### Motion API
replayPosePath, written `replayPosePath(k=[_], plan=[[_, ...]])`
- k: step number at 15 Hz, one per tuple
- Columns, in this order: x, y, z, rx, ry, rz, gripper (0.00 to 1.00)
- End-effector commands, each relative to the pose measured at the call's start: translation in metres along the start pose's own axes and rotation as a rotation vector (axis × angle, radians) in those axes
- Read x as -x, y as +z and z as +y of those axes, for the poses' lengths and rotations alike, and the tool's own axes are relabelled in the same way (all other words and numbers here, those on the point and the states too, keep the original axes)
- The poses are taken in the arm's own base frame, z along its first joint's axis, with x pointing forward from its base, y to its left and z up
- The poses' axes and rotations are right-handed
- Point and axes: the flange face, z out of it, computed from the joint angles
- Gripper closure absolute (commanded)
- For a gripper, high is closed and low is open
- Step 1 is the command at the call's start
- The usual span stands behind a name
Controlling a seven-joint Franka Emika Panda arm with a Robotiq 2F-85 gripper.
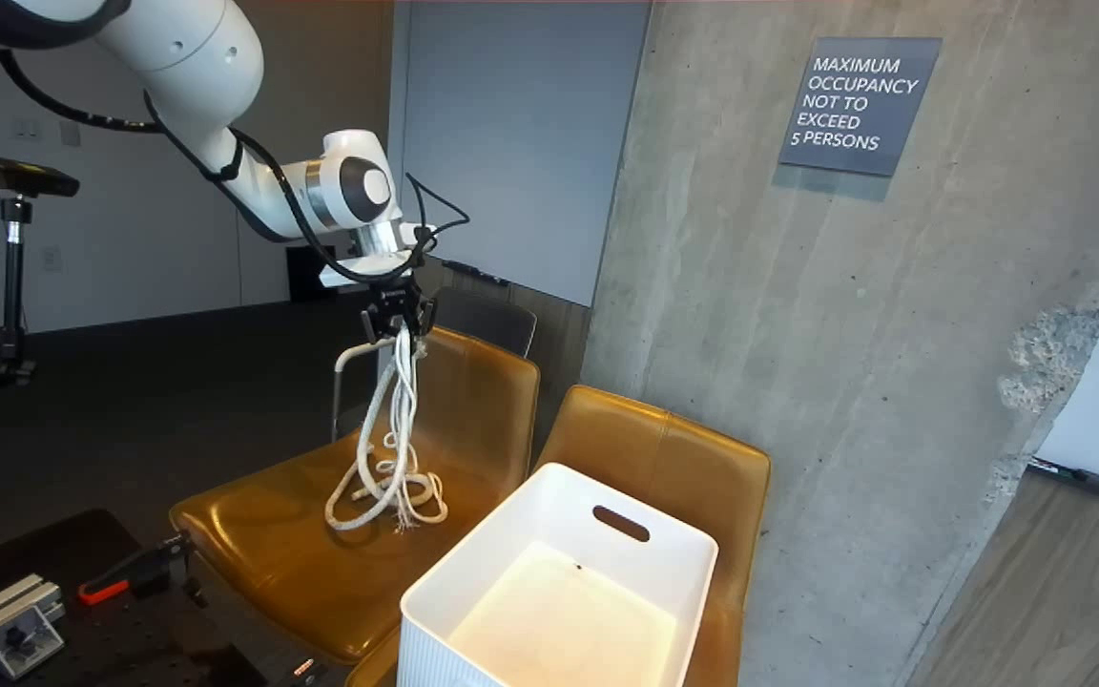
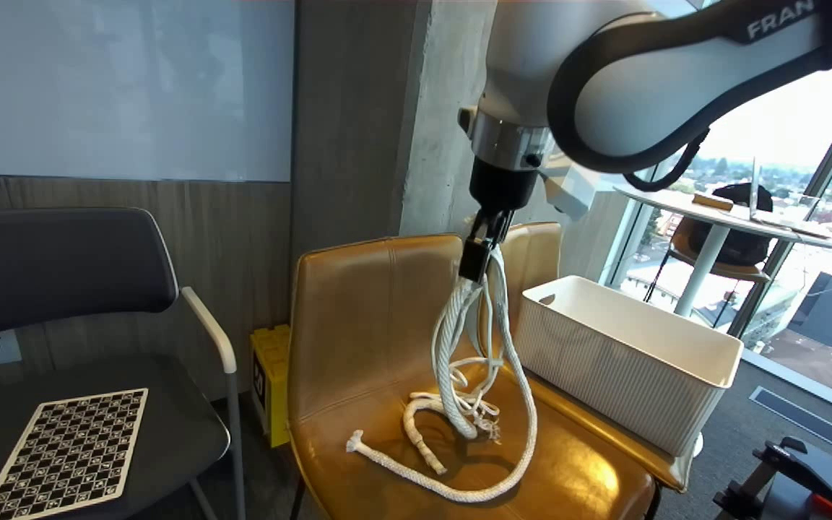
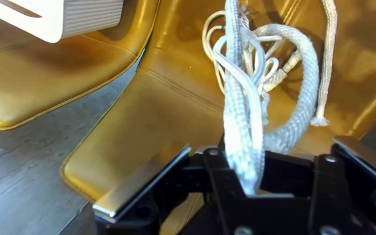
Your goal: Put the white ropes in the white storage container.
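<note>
My gripper (image 1: 399,320) is shut on a bundle of white ropes (image 1: 404,382). The ropes hang down from the jaws, and their lower loops and frayed ends reach the seat of a brown chair. In an exterior view the gripper (image 2: 479,260) sits above the seat with thick and thin ropes (image 2: 448,357) below it. In the wrist view the ropes (image 3: 240,98) run up between the jaws (image 3: 259,160); the exact grip is partly hidden. The white storage container (image 1: 573,620) stands on the neighbouring brown chair, beside and apart from the ropes; it also shows in the wrist view (image 3: 91,18).
The brown chair (image 1: 273,534) under the ropes has a backrest behind the gripper. A concrete wall (image 1: 731,286) stands behind the chairs. A grey chair (image 2: 185,412) holds a patterned board (image 2: 69,448). A camera stand (image 1: 12,277) and a clamp (image 1: 134,572) are nearby.
</note>
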Motion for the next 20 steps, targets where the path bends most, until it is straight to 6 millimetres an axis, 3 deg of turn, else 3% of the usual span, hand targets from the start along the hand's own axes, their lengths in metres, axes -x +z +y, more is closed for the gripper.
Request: replayPosePath(k=[1,6,11,16,20], plan=[[0.014,-0.090,0.031,0.025,0.068,0.055,1.00],[0.030,-0.215,0.092,0.032,0.159,0.131,1.00],[0.073,-0.317,0.186,0.048,0.307,0.155,1.00],[0.134,-0.388,0.288,0.048,0.451,0.176,1.00],[0.189,-0.418,0.360,0.041,0.543,0.194,1.00]])
